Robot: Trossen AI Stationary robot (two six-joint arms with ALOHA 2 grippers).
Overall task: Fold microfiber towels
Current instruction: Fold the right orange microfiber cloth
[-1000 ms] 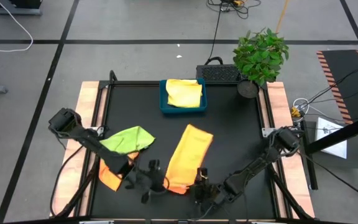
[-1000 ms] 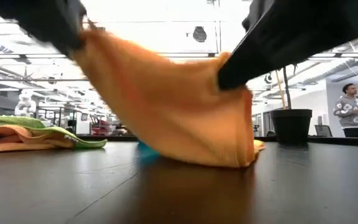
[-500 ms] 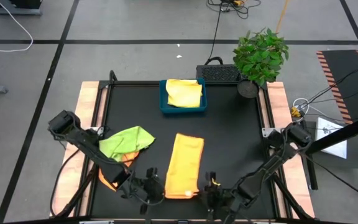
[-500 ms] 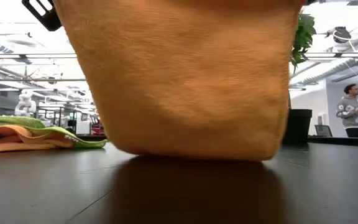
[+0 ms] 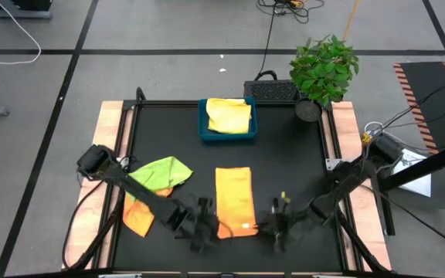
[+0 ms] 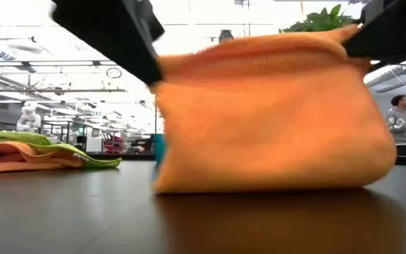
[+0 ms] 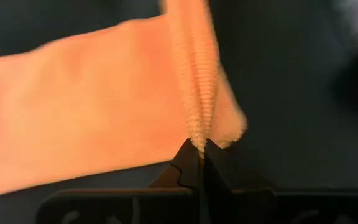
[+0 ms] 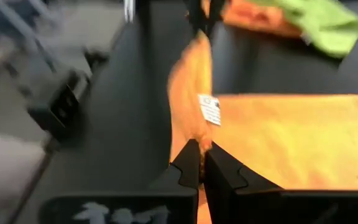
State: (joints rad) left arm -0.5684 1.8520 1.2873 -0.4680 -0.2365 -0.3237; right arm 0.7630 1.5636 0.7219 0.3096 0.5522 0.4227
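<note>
An orange-yellow microfiber towel (image 5: 234, 197) lies as a long strip from near to far in the table's middle. Its near end (image 6: 266, 92) is raised between my two grippers. My left gripper (image 5: 209, 229) is shut on the near left corner, and my right gripper (image 5: 265, 226) on the near right corner. A lime green towel (image 5: 159, 171) lies on top of an orange one (image 5: 137, 220) at the left. A yellow towel (image 5: 229, 116) sits in the blue tray (image 5: 204, 133) at the far side. My left gripper pinches the towel's near left corner (image 7: 197, 134) between its two fingers, slanting down from the table's left. A bunched edge runs away from the fingertips. That corner is lifted and the towel's far part lies on the table. My right gripper pinches the towel's near right corner (image 8: 194, 134) between its two fingers, just beside the white label (image 8: 210, 109). It comes in slanting slightly down from the table's right. The corner is held up and the cloth sags between the two grippers.
A potted plant (image 5: 324, 68) stands at the far right corner, with a dark box (image 5: 269, 89) beside it. Wooden rails (image 5: 111, 123) line the table's left and right edges. Bare dark tabletop (image 5: 300, 170) shows to the right of the towel. A person (image 6: 400, 120) stands far behind.
The towel lay slanted; both grippers, shut on its near corners, pulled it straight toward the near edge. They then carried the raised near end back a little toward the far edge. The far end stayed on the table.
</note>
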